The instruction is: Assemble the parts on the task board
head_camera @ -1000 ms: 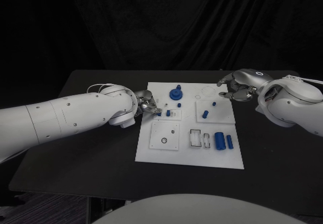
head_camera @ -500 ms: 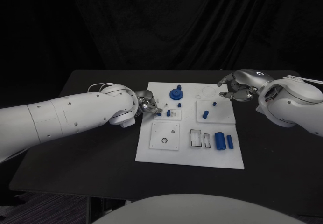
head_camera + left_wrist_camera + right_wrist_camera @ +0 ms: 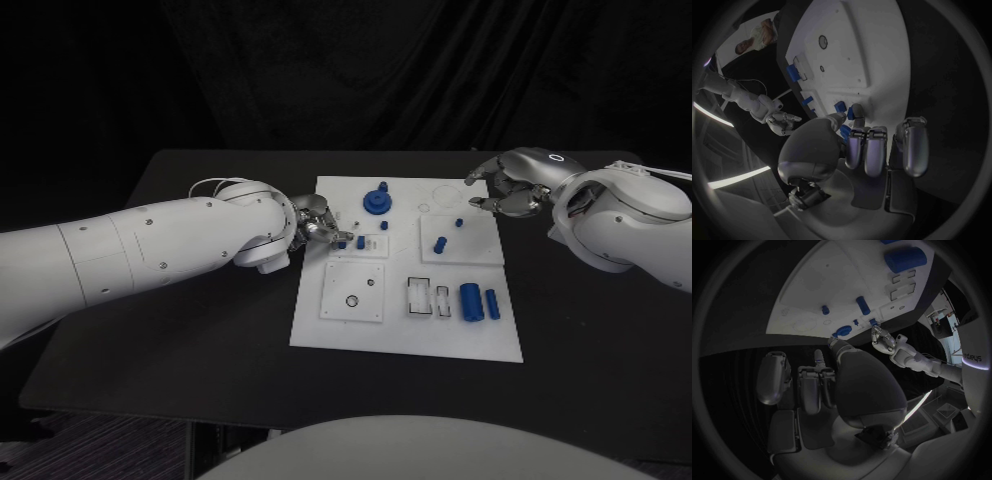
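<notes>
The white task board (image 3: pixel 404 330) lies in the middle of the black table. My left hand (image 3: pixel 320 224) is at the board's left edge and pinches a small blue part (image 3: pixel 850 113) between thumb and a finger, just above the board (image 3: pixel 873 60) and next to a short blue peg (image 3: pixel 361 241). A round blue gear piece (image 3: pixel 376 203) stands at the far middle. My right hand (image 3: pixel 505 190) hovers over the board's far right corner with its fingers apart and nothing in them; two small blue pegs (image 3: pixel 440 242) stand just in front of it.
Two blue cylinders (image 3: pixel 470 300) lie side by side at the board's near right, beside two rectangular slots (image 3: pixel 418 297). A square plate with a round hole (image 3: pixel 353 292) sits at the near left. Bare black table (image 3: pixel 173 330) surrounds the board.
The left hand's fingers have shifted very slightly at the board's left edge, still with the blue part. The right hand has not moved.
</notes>
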Controlling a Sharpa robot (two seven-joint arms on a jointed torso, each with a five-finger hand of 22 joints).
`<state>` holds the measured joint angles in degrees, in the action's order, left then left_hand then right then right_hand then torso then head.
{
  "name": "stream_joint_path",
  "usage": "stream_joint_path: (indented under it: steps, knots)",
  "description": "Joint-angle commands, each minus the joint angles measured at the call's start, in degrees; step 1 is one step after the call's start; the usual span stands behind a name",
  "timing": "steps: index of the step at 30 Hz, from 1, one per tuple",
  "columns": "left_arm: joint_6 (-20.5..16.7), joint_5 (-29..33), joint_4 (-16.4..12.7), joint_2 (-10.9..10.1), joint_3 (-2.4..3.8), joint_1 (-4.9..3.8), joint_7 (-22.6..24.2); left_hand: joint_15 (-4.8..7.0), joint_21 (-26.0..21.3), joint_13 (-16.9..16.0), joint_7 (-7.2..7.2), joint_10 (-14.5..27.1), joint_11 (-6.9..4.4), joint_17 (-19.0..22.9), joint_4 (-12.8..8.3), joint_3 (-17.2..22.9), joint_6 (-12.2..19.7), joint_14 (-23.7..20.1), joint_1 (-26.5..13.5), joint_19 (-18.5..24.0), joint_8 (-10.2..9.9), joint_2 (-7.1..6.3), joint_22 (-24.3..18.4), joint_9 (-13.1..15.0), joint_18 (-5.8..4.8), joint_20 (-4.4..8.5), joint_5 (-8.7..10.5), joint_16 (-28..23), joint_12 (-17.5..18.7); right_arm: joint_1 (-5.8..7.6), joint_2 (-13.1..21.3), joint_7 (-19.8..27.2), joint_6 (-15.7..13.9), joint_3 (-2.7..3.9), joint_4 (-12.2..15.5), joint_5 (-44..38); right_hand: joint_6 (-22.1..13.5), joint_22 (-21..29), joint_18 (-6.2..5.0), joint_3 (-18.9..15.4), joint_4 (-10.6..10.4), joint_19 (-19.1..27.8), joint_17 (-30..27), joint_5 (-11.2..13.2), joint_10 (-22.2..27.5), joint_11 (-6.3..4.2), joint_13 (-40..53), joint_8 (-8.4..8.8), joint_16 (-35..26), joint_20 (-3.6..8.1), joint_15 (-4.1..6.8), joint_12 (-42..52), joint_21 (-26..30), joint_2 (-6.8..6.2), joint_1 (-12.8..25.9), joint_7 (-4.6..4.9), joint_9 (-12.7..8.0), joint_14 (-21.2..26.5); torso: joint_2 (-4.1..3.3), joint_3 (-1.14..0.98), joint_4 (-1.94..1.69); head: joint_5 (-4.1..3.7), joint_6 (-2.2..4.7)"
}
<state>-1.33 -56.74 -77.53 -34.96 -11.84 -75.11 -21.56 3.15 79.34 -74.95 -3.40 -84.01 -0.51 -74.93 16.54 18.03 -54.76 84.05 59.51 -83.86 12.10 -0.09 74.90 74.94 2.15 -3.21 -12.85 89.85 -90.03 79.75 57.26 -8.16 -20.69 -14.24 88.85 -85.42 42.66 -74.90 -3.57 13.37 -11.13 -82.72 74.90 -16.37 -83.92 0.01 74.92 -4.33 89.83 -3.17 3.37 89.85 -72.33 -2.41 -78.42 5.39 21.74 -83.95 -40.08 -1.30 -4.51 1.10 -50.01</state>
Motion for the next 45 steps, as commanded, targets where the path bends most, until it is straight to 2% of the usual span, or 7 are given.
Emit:
stream_joint_path:
  steps: [1,12,13,15,21,45]
  knots:
    - [3.1,0.4,0.0,0.1,-0.30,0.36,-1.3,-0.40,-0.4,-15.0,-0.31,-6.0,0.44,-15.1,0.0,-0.6,0.2,5.9,-0.5,0.3,-0.3,0.03,11.5,-0.1,0.58,-0.33,0.33,0.1,0.0,-0.14,0.0,-0.6,-0.2,0.04,0.0,-0.2,0.3,-10.1,-0.19,0.0,0.3,0.4,15.1,0.1,-6.1,0.26,15.1,0.30,0.2,-0.07,-0.25,0.1,0.3,0.47,-0.1,0.06,-0.1,-6.0,0.00,-0.01,-0.01,0.05,0.01]
    - [3.7,0.4,0.1,0.0,-0.30,0.36,-1.5,-0.78,-0.6,-15.0,-0.66,-6.0,0.82,-15.1,0.2,-4.0,0.8,5.9,-2.7,0.4,-0.6,1.23,11.4,0.1,0.63,-0.74,2.83,0.1,0.0,-0.15,0.0,-0.6,-0.1,0.04,-0.1,-0.2,0.4,-10.1,-0.18,0.1,0.4,0.4,15.1,0.1,-6.1,0.26,15.1,0.29,0.2,-0.08,-0.25,0.1,0.3,0.47,-0.1,0.06,-0.1,-6.0,-0.01,-0.01,-0.04,0.01,0.01]
    - [3.7,0.4,0.1,0.0,-0.30,0.36,-1.5,-0.80,-0.6,-15.0,-0.66,-6.0,0.83,-15.1,0.2,-4.4,0.8,5.9,-3.1,0.4,-0.5,1.49,11.4,0.1,0.63,-0.77,2.87,0.1,0.0,-0.15,0.0,-0.6,0.0,0.04,-0.1,-0.2,0.4,-10.1,-0.18,0.1,0.4,0.4,15.1,0.1,-6.1,0.26,15.1,0.29,0.2,-0.08,-0.25,0.1,0.3,0.47,-0.1,0.06,-0.1,-6.0,0.00,-0.01,-0.03,0.02,0.01]
    - [3.7,0.4,0.1,0.0,-0.30,0.36,-1.6,-0.86,-0.6,-15.0,-0.64,-6.0,0.86,-15.1,0.3,-6.2,0.8,5.9,-5.7,0.4,-0.2,3.16,11.4,0.5,0.64,-0.85,2.89,0.1,0.0,-0.15,-0.1,-0.6,0.0,0.04,-0.1,-0.2,0.4,-10.1,-0.18,0.1,0.4,0.4,15.1,0.1,-6.1,0.26,15.1,0.29,0.2,-0.08,-0.25,0.1,0.3,0.47,-0.1,0.06,-0.1,-6.0,0.01,0.00,-0.01,0.06,0.01]
    - [3.8,0.4,0.2,-0.1,-0.30,0.36,-1.6,-0.82,-0.7,-15.0,-0.55,-6.0,0.79,-15.1,-0.2,-6.3,1.0,5.9,-4.9,0.5,0.0,4.10,11.4,0.9,0.67,-0.85,2.77,0.1,0.0,-0.16,-0.1,-0.7,0.1,0.04,-0.1,-0.2,0.4,-10.1,-0.18,0.1,0.4,0.4,15.1,0.1,-6.1,0.26,15.1,0.29,0.2,-0.08,-0.25,0.1,0.3,0.47,-0.1,0.06,-0.1,-6.0,-0.01,0.01,-0.03,0.05,0.01]
    - [2.9,0.4,0.2,-0.5,-0.30,0.36,-0.6,-0.79,-0.7,-15.0,-0.46,-6.0,0.74,-15.1,-0.1,-6.5,0.8,5.9,-4.1,0.5,0.6,4.76,11.4,1.3,0.66,-0.83,2.77,0.1,0.0,-0.16,0.0,-0.9,0.5,0.04,-0.1,-0.2,0.4,-10.1,-0.18,0.1,0.4,0.4,15.1,0.1,-6.1,0.26,15.1,0.29,0.2,-0.08,-0.25,0.1,0.3,0.47,-0.1,0.06,-0.1,-6.0,-0.01,0.00,-0.03,0.21,0.01]
